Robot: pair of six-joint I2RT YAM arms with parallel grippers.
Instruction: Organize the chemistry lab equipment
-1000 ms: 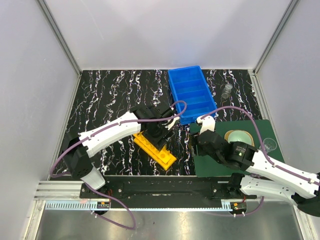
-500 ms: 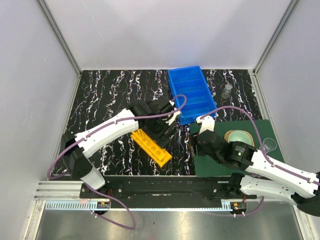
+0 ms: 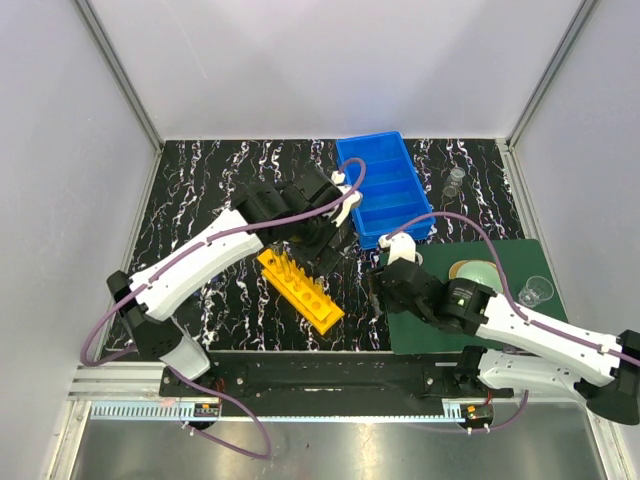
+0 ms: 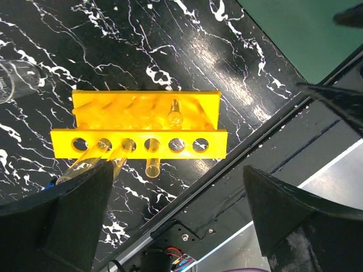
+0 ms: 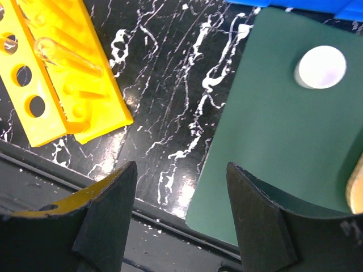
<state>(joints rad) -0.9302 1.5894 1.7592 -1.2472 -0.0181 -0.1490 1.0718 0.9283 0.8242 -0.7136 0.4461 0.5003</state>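
The yellow rack [image 3: 300, 290] [image 4: 139, 122] lies slanted on the black marbled table, with four clear tubes [image 4: 152, 164] standing in its holes. My left gripper [image 3: 325, 243] [image 4: 178, 226] hangs open above the rack's far end, holding nothing. My right gripper [image 3: 380, 292] [image 5: 181, 221] is open too, low over the left edge of the green mat [image 5: 272, 130], just right of the rack [image 5: 62, 85]. A small white round piece [image 5: 321, 67] rests on the mat. The blue divided bin [image 3: 385, 190] stands behind. Glass beakers stand right of the bin [image 3: 455, 182] and at the mat's right edge [image 3: 537, 291].
A pale green dome on a tan disc [image 3: 475, 272] sits on the mat beside my right arm. Another clear glass [image 4: 11, 79] stands near the rack in the left wrist view. The metal rail [image 3: 300, 375] runs along the near table edge. White walls enclose three sides.
My left gripper has opened wide and drawn up and back from the rack toward the bin. The right arm has edged left toward the rack.
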